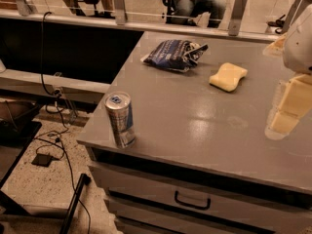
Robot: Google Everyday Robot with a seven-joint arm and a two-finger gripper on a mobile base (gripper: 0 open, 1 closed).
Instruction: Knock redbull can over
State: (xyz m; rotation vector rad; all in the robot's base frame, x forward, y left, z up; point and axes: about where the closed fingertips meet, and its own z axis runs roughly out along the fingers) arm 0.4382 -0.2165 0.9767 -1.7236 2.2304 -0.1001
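The redbull can (120, 119) is a slim silver-and-blue can with a silver top. It stands upright near the front left corner of the grey table (195, 126). My gripper (288, 108) is pale yellow under a white arm, at the right edge of the view, above the table's right side. It is far to the right of the can and touches nothing.
A dark blue foil snack bag (175, 54) lies at the back of the table, with a yellow sponge (227, 76) to its right. Drawers with a dark handle (192, 201) sit below. Cables (53, 140) run on the floor at left. A seated person (200, 1) is behind a railing.
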